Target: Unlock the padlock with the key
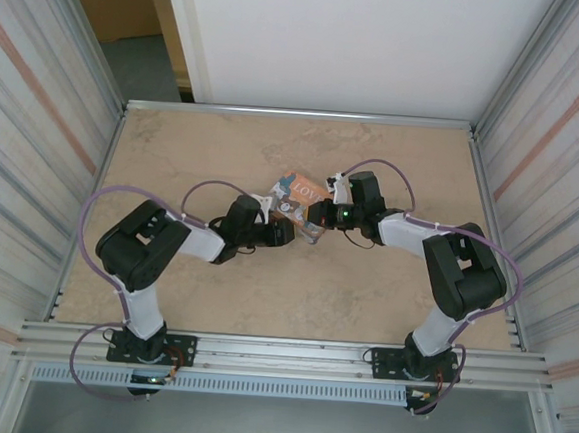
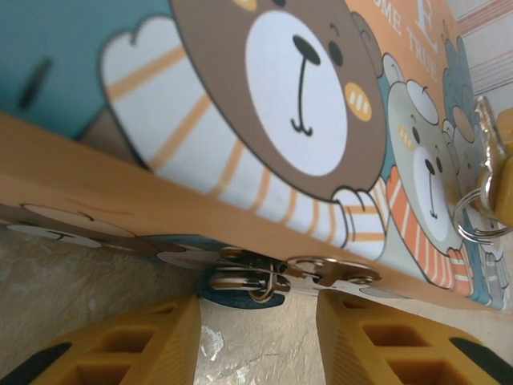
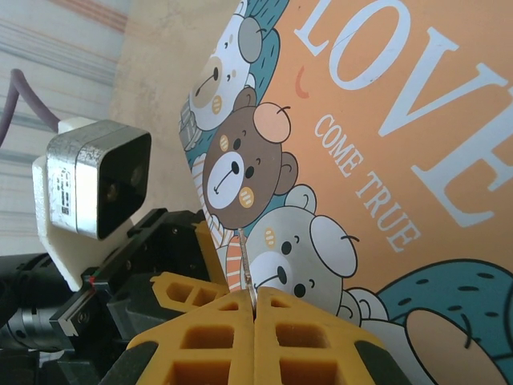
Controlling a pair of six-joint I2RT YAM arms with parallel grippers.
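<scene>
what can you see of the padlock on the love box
The padlock is tiny: a dark blue body under a silvery metal shackle. The shackle looks hooked through the metal hasp on the box's lower front edge, so it hangs close to the table. The left gripper is open, its fingers either side of the padlock, not touching it.

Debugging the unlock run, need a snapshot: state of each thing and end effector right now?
box: lid shut
padlock: on the box's hasp, shackle looks closed
key: pinched in right end effector, not in padlock
left end effector: open, near padlock
right end effector: shut on key
</scene>
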